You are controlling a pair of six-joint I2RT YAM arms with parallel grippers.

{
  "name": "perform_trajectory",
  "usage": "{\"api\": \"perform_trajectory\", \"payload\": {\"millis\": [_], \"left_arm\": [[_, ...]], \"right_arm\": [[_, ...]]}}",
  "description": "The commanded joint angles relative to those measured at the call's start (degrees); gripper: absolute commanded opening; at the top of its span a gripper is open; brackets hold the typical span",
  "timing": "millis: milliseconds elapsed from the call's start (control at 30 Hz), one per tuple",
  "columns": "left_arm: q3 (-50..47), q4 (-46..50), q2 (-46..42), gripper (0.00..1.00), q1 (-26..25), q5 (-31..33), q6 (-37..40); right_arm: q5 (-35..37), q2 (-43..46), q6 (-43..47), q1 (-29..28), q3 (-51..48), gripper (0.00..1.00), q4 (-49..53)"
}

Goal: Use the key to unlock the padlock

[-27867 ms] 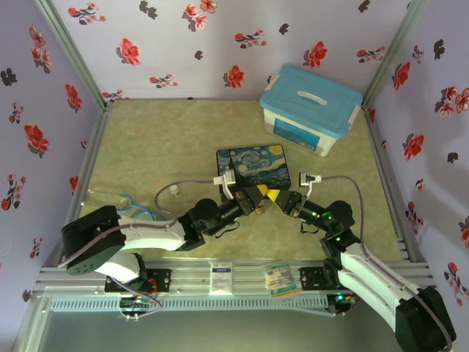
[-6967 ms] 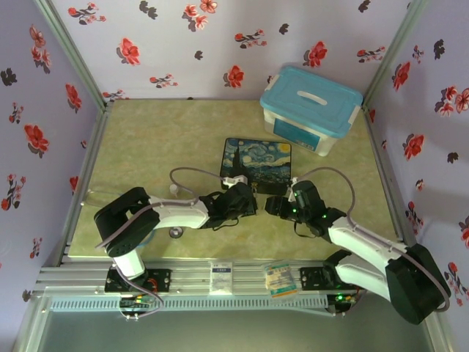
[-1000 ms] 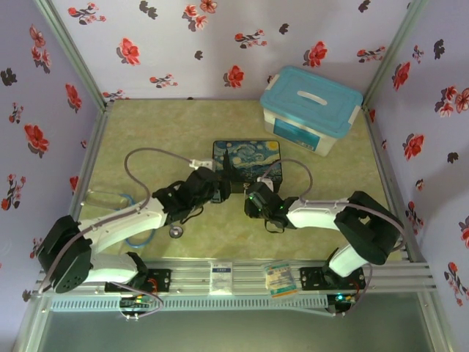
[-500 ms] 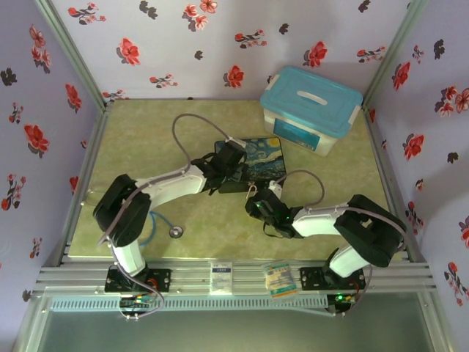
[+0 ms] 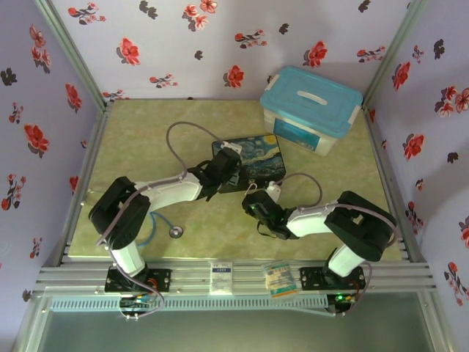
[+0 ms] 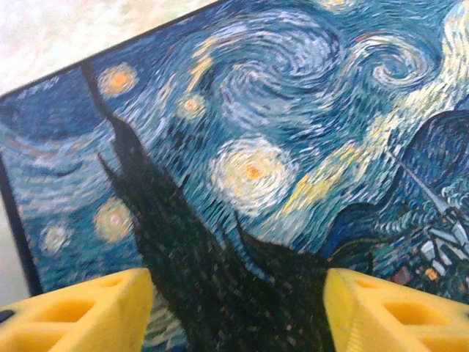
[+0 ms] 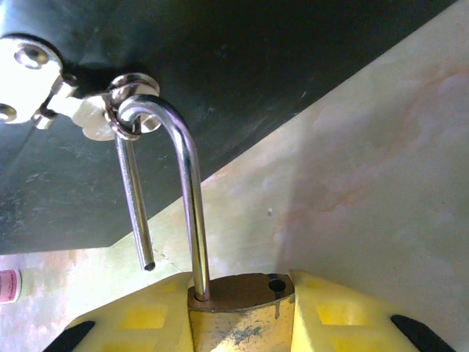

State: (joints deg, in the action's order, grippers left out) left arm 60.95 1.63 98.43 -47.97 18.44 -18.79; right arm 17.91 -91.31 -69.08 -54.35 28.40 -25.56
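The right gripper [image 7: 240, 304] is clamped on the padlock [image 7: 234, 334], w/ a yellow finger [image 7: 139, 317] pressed on each side of the brass body. The silver shackle [image 7: 187, 183] rises from the body's top. One leg sits in the body; the other leg's free end [image 7: 149, 265] hangs clear of it, so the lock is open, w/ an empty hole in the body top on the other side. The shackle's bend is hooked thru a small metal ring [image 7: 123, 110]. That ring joins a silver hasp plate [image 7: 33, 73] on the painted box's dark side wall [image 7: 242, 66]. Below the lock lies the pale marbled table [image 7: 366, 183].

In the top view the right gripper [image 5: 256, 205] sits just off the near edge of the painted box [image 5: 258, 155], roughly mid-table.

The left gripper [image 6: 238, 308] is open. Its yellow fingertips [image 6: 88, 308] stand wide apart w/ nothing btwn them, above the box's swirly blue-and-yellow night-sky lid [image 6: 249, 147]. From above, the left gripper [image 5: 220, 174] is at the box's left end.

Further out, a white bin w/ a light-blue lid [image 5: 311, 108] stands at the far right. A round grey disc [image 5: 176, 231] on a blue tube lies near the front left, well apart from the box.
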Motion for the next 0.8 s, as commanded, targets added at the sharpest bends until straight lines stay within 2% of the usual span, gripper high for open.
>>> {"api": "perform_trajectory", "payload": {"millis": [0,33,133,200,300,433,567,667,767], "left_arm": [[-2.11,9.6,-4.43,0.76,1.64,0.04,-7.01],[-1.98,9.52,-5.82,0.79,2.24,0.0,-8.75],[-0.75,10.17,-9.02,0.93,4.58,-0.19,-13.61],[-2.14,7.86,-9.79,0.98,6.31,-1.06,-16.83],[-5.85,-0.15,-6.6,0.97,9.99,-9.71,-22.46],[-7.64,-7.06,-2.53,0.9,9.55,-12.66,-22.42],[-6.84,-2.77,-0.15,0.77,9.29,-9.18,-21.87],[-5.87,1.39,3.73,0.58,9.15,-7.48,-19.36],[-8.14,1.67,6.47,0.5,8.42,-5.49,-18.68]], "right_arm": [[-4.13,-3.6,-2.12,-0.96,1.58,0.22,-2.36],[-4.15,-3.81,-2.2,-1.0,1.49,0.22,-2.32],[-4.63,-4.32,-2.33,-1.16,0.9,0.22,-3.28],[-4.5,-4.27,-2.58,-1.19,0.3,0.21,-3.95],[-4.14,-3.45,-1.99,-1.19,-0.21,0.21,-3.87],[-4.04,-1.52,-1.19,-1.17,-1.19,0.21,-2.92],[-3.85,-0.66,-1.27,-1.18,-2.51,0.21,-3.56],[-4.15,-1.51,-2.14,-1.09,-2.73,0.21,-5.42],[-5.39,-3.29,-2.88,-1.04,-1.94,0.21,-8.63]]}}
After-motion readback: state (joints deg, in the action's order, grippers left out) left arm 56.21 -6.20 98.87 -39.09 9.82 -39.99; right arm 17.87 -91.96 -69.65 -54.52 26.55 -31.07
